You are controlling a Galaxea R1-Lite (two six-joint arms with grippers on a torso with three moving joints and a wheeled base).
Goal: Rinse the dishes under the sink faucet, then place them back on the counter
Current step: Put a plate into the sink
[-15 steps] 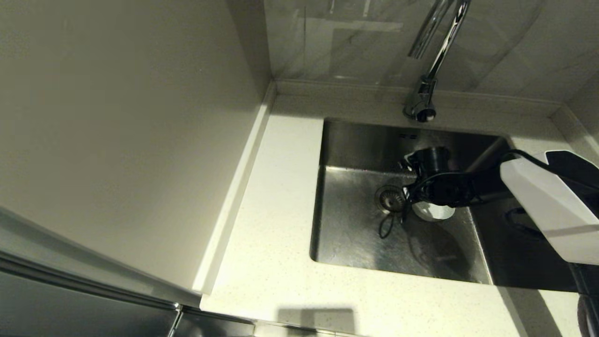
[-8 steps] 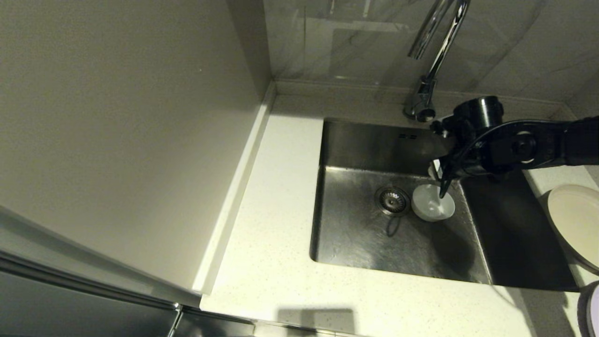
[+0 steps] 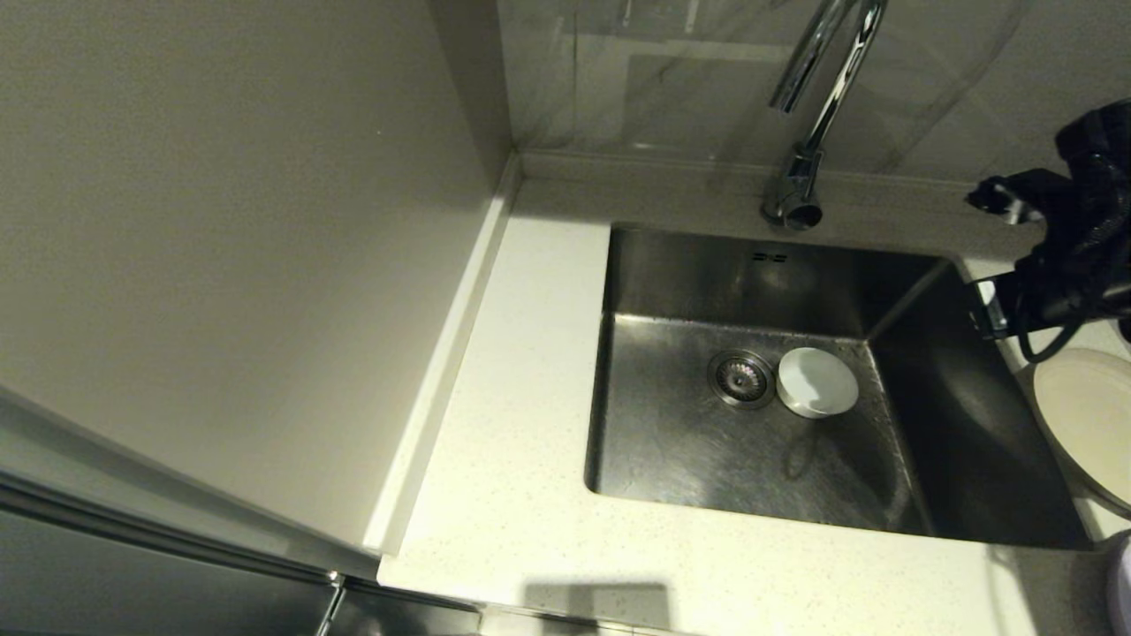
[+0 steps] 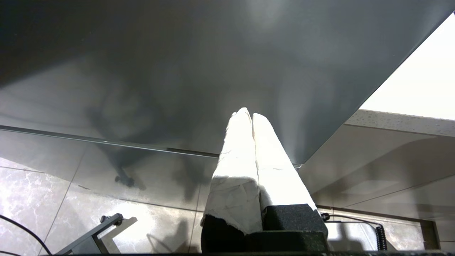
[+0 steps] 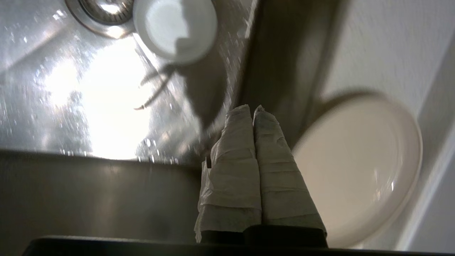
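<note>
Seen from the head: bowl (image 3: 817,381) lying in the sink (image 3: 671,442) beside the drain strainer (image 3: 740,377), cream plate (image 3: 1085,422) waiting on the counter (image 3: 521,495), faucet (image 3: 808,115) dry. From the left wrist: left gripper (image 4: 251,115) pressed together, parked below the worktop. From the right wrist: right gripper (image 5: 253,108) pressed together and empty, between sink wall and plate; best to spread wide first, then come low at the plate's near rim.

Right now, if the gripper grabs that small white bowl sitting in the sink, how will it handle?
The small white bowl looks rigid and light, probably easy to lift. The droplet-speckled sink suggests wet, slippery surfaces. Resting beside the drain strainer, it would likely slide when nudged.
</note>
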